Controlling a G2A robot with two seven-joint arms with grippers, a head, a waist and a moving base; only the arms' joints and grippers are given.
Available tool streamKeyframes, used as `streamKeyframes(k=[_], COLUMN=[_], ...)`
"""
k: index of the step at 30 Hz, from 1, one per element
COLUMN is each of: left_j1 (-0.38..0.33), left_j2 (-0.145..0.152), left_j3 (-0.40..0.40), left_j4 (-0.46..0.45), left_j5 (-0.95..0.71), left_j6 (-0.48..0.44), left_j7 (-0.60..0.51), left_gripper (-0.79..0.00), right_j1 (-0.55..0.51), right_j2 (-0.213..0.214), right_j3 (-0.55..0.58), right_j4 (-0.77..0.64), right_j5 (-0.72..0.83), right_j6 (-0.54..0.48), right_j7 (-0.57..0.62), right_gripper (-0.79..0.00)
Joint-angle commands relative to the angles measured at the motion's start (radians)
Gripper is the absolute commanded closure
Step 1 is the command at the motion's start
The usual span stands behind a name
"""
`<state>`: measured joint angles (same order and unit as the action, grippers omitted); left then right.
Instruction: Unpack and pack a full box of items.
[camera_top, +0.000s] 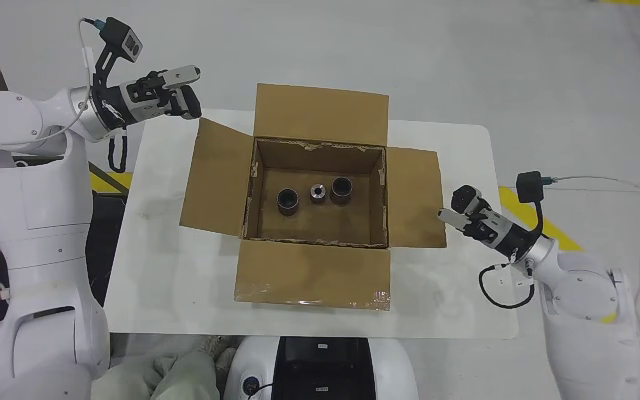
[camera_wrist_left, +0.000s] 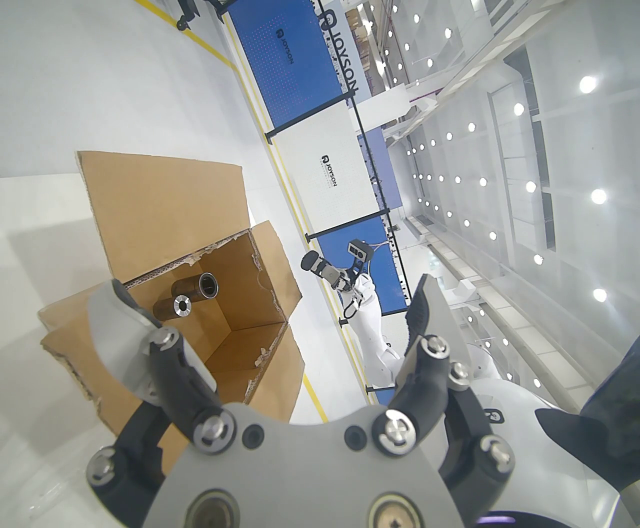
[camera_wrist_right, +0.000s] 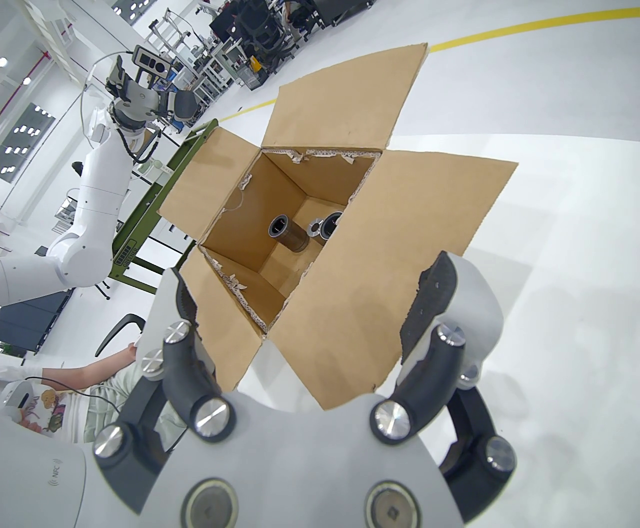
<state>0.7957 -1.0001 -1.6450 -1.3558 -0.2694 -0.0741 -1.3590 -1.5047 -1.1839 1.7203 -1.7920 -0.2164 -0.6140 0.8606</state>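
Note:
An open cardboard box (camera_top: 225, 190) (camera_wrist_left: 165, 200) (camera_wrist_right: 415, 200) stands mid-table with all flaps folded outward. On its floor lie three small metal cylinders: a dark one (camera_top: 288, 202) (camera_wrist_right: 287, 232), a small silvery one (camera_top: 317, 192) (camera_wrist_left: 181, 306) (camera_wrist_right: 315, 227), and another dark one (camera_top: 342, 188) (camera_wrist_left: 197, 287) (camera_wrist_right: 331, 222). My left gripper (camera_top: 182, 87) (camera_wrist_left: 265, 310) hangs open and empty above the table's far left corner, apart from the box. My right gripper (camera_top: 453, 205) (camera_wrist_right: 312, 295) is open and empty just beyond the box's right flap, and the left wrist view shows it farther off (camera_wrist_left: 311, 261).
The white table (camera_top: 450, 290) carries only the box, with bare surface on both sides and in front. A green cart (camera_wrist_right: 150, 220) is off the table's left side and a seated person's arm (camera_wrist_right: 80, 372) off its near edge.

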Motion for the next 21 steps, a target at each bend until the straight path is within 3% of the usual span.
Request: streamKeyframes(k=[1, 11, 21], left_j1=[0.0, 0.0, 0.0], left_j2=[0.0, 0.0, 0.0], left_j3=[0.0, 0.0, 0.0], left_j4=[0.0, 0.0, 0.0], left_j5=[0.0, 0.0, 0.0], left_j6=[0.0, 0.0, 0.0], left_j7=[0.0, 0.0, 0.0], left_gripper=[-0.785, -0.785, -0.785], right_j1=[0.0, -0.01, 0.024], right_j2=[0.0, 0.001, 0.023], right_j3=[0.0, -0.009, -0.01], right_j4=[0.0, 0.0, 0.113], right_j5=[0.0, 0.011, 0.201], right_j6=[0.0, 0.024, 0.028], right_j7=[0.0, -0.014, 0.098], right_gripper=[-0.785, -0.785, -0.785])
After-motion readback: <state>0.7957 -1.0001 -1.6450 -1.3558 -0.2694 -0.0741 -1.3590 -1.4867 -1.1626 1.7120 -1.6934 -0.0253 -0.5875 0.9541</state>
